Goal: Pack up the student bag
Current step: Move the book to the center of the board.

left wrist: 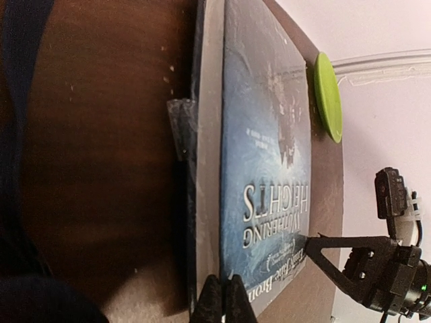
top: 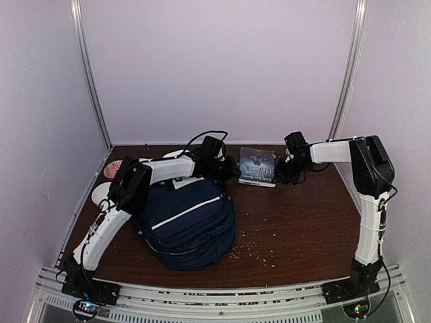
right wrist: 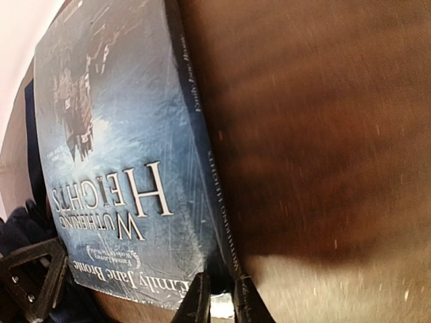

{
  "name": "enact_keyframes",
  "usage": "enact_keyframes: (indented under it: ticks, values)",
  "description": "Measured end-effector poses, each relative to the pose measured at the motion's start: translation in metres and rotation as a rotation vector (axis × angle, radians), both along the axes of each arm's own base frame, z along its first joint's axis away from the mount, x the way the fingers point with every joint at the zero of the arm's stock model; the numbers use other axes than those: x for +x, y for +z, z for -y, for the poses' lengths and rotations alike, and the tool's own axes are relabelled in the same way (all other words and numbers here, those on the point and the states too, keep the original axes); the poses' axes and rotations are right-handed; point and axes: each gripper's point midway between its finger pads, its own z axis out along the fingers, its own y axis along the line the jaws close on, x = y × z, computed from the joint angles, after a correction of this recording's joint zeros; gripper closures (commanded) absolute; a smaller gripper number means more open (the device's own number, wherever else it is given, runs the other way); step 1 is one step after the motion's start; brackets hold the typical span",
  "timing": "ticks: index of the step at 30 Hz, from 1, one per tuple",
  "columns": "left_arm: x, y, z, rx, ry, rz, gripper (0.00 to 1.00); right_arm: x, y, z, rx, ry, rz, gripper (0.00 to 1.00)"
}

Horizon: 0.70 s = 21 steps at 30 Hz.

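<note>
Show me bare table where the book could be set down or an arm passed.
Widest bare wood: right of the backpack, from the Wuthering Heights book forward to the near edge, inside the right arm; only crumbs there. Crowded: back left, where the left arm overhangs the backpack beside a white disc.

A blue Wuthering Heights book (right wrist: 121, 168) is lying on the brown table (right wrist: 323, 134). The right hand (right wrist: 222, 306) is pinching its spine corner between close-set fingers.
</note>
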Motion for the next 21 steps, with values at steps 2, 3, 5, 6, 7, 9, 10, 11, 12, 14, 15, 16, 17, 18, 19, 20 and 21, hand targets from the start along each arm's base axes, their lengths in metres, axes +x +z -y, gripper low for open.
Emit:
enact_keyframes:
  ticks: [2,3,5,6,7,9,10,11,12,14,15,16,17,18,19,20,21]
  values:
    - [-0.012,0.0,-0.001,0.008,-0.026,0.0,1.0,-0.017,-0.001,-0.003,0.006,0.007,-0.001,0.88]
    - [-0.018,0.0,-0.002,0.012,-0.038,0.002,1.0,-0.027,-0.001,-0.004,0.008,0.011,-0.002,0.88]
    - [-0.033,0.001,-0.003,0.019,-0.068,0.004,1.0,-0.047,-0.002,-0.007,0.009,0.025,-0.004,0.88]
    - [-0.042,0.001,-0.003,0.027,-0.084,0.005,1.0,-0.056,-0.002,-0.008,0.01,0.029,-0.004,0.88]
    - [-0.053,0.0,-0.004,0.037,-0.103,0.005,1.0,-0.067,-0.003,-0.008,0.009,0.031,-0.002,0.88]
    - [-0.077,-0.002,-0.005,0.06,-0.14,-0.001,1.0,-0.089,-0.003,-0.009,0.006,0.041,-0.001,0.89]
    - [-0.089,-0.003,-0.006,0.073,-0.159,-0.003,1.0,-0.101,-0.003,-0.009,0.002,0.046,-0.001,0.89]
    - [-0.104,-0.006,-0.007,0.089,-0.181,-0.007,1.0,-0.113,-0.004,-0.009,-0.003,0.05,-0.003,0.89]
    - [-0.117,-0.006,-0.007,0.102,-0.201,-0.01,1.0,-0.124,-0.004,-0.009,-0.011,0.054,-0.002,0.89]
    - [-0.144,-0.01,-0.009,0.138,-0.248,-0.013,1.0,-0.143,-0.004,-0.008,-0.032,0.064,0.007,0.89]
    - [-0.156,-0.01,-0.01,0.155,-0.271,-0.011,1.0,-0.153,-0.004,-0.009,-0.04,0.069,0.015,0.89]
    - [-0.17,-0.011,-0.013,0.178,-0.299,-0.009,1.0,-0.161,-0.005,-0.01,-0.046,0.071,0.018,0.89]
    - [-0.181,-0.01,-0.014,0.194,-0.322,-0.006,1.0,-0.17,-0.005,-0.011,-0.056,0.076,0.027,0.89]
    - [-0.193,-0.011,-0.016,0.216,-0.347,-0.002,1.0,-0.178,-0.005,-0.013,-0.067,0.082,0.034,0.89]
    - [-0.203,-0.011,-0.018,0.231,-0.369,0.001,1.0,-0.186,-0.005,-0.014,-0.078,0.088,0.041,0.89]
    - [-0.214,-0.011,-0.02,0.251,-0.392,0.005,1.0,-0.193,-0.005,-0.017,-0.09,0.094,0.05,0.89]
    - [-0.224,-0.011,-0.024,0.268,-0.416,0.008,1.0,-0.2,-0.005,-0.02,-0.098,0.102,0.059,0.89]
